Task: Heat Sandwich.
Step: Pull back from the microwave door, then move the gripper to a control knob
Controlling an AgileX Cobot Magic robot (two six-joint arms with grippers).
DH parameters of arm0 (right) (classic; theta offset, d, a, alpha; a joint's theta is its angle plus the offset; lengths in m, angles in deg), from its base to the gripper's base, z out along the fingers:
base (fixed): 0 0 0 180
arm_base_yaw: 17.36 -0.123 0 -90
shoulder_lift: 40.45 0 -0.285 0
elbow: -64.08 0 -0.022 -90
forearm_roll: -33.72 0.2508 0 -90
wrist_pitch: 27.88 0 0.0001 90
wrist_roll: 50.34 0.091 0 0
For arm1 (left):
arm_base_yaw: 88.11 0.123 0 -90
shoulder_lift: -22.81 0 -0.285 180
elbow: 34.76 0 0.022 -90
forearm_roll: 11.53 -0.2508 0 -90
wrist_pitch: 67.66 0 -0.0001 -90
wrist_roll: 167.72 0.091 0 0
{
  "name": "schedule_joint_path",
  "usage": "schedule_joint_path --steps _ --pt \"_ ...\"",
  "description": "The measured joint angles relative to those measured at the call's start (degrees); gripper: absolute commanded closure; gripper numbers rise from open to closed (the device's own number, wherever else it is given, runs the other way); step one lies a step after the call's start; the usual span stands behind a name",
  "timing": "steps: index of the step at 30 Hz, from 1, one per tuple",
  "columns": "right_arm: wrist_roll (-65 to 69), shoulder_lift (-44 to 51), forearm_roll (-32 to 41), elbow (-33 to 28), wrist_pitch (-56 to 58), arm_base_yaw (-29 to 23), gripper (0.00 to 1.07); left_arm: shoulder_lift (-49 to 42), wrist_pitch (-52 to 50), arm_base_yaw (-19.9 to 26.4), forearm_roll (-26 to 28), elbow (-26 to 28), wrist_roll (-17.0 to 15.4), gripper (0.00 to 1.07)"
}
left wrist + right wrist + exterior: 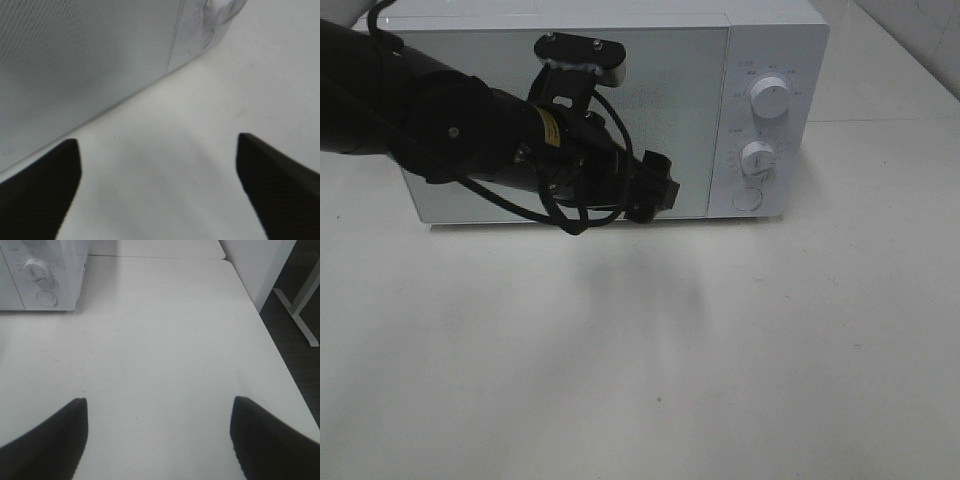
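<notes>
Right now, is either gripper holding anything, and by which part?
Nothing is held. The left gripper is open in front of the closed microwave, the right gripper open over the table; nothing sits between the jaws of either.

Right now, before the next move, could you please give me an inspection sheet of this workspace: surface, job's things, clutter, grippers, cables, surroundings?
Surface: white table, nothing seen lying on it.
Job's things: microwave, door shut; sandwich, nothing seen.
Clutter: nothing seen.
Grippers: left gripper open, holding nothing, close in front of the microwave door; right gripper open, holding nothing, above the table.
Cables: black cable loops loosely below the left arm.
Surroundings: dark floor and a white frame leg beyond the table edge.
</notes>
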Motion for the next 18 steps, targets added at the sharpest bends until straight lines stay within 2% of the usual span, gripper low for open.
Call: schedule_joint_path --steps 11,18 --pt "0.0 0.0 0.0 0.0 0.0 0.0 0.32 -5.3 19.8 0.0 -0.3 0.0 0.0 0.08" --pt "0.0 0.0 0.0 0.0 0.0 0.0 0.32 -9.2 33.6 1.4 -2.7 0.0 0.0 0.08"
